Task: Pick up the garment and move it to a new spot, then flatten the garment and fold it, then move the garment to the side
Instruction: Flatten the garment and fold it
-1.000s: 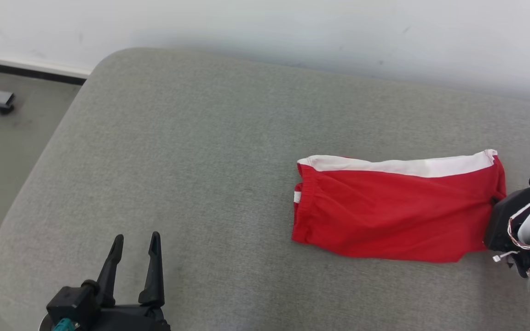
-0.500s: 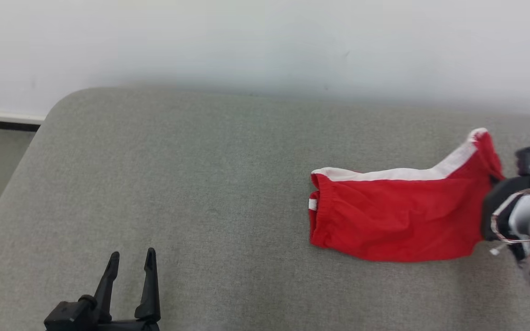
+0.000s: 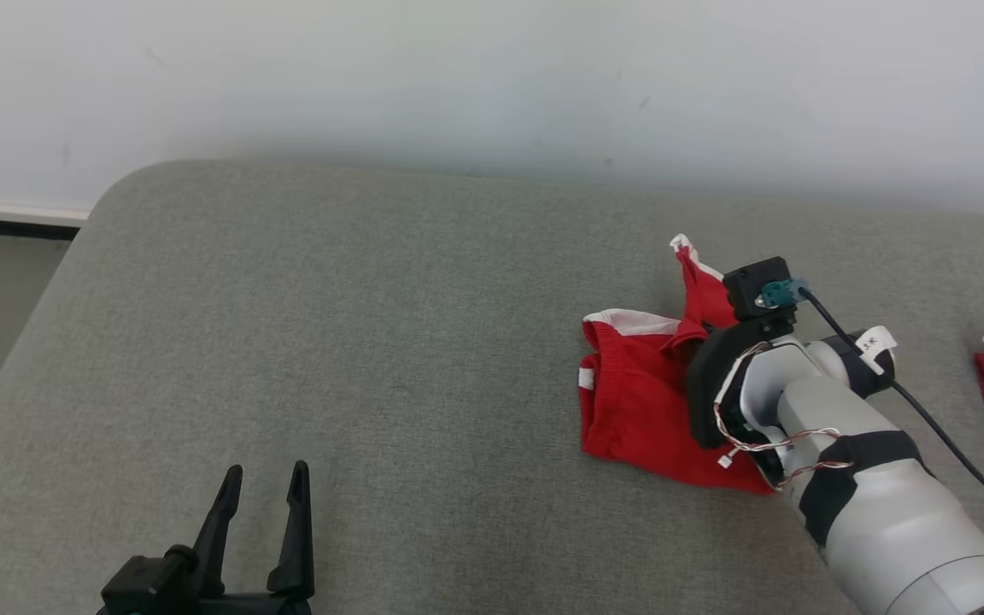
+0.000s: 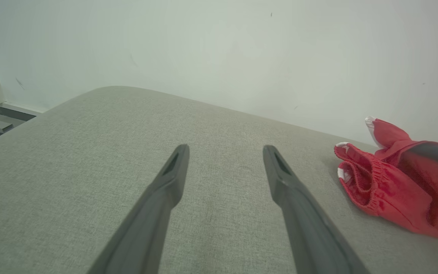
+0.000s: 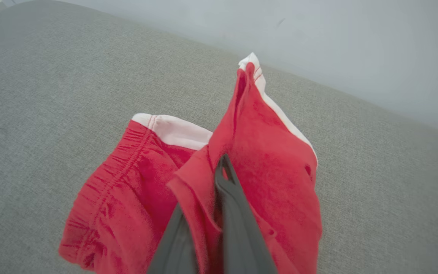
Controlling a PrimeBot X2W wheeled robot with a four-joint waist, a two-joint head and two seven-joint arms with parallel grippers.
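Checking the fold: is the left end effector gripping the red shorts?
No, the left end effector stands open over the grey cushion, apart from the red shorts.

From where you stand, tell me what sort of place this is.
Probably a plain indoor room: a grey upholstered surface like a bed, a bare white wall behind it, red shorts on it.

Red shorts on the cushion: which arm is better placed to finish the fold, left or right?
Right. The right pincer is shut on the red shorts, holding one end raised near the waistband. The left pincer stands open above bare cushion, well apart from the shorts.
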